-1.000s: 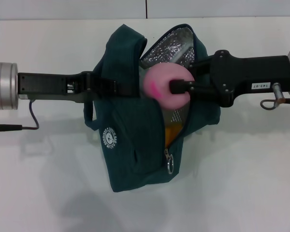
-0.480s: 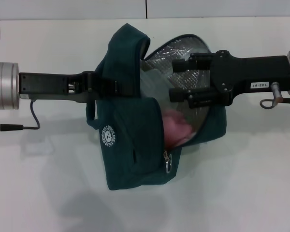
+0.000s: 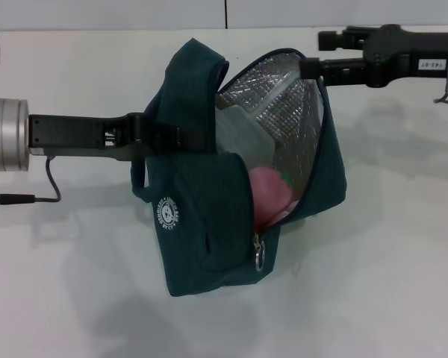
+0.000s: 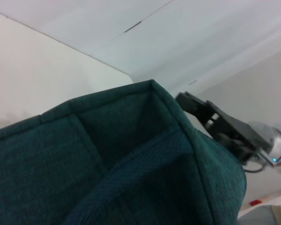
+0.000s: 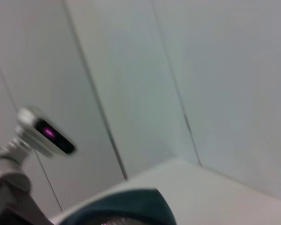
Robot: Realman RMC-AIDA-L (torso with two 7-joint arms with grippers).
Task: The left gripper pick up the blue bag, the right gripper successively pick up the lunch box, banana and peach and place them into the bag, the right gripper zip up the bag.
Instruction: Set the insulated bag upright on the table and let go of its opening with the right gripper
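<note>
Inside the blue bag (image 3: pixel 209 224) hanging clenched in the left gripper (image 3: pixel 145 134) lies the peach (image 3: pixel 271 195), so bring your released, empty right gripper (image 3: pixel 322 52) down from its upper rim to the zipper pull (image 3: pixel 260 253).

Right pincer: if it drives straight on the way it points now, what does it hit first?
Probably the blue bag: the right pincer, open and empty, points at the open rim by the foil lining. Depth is unclear, so it may pass just above.
</note>
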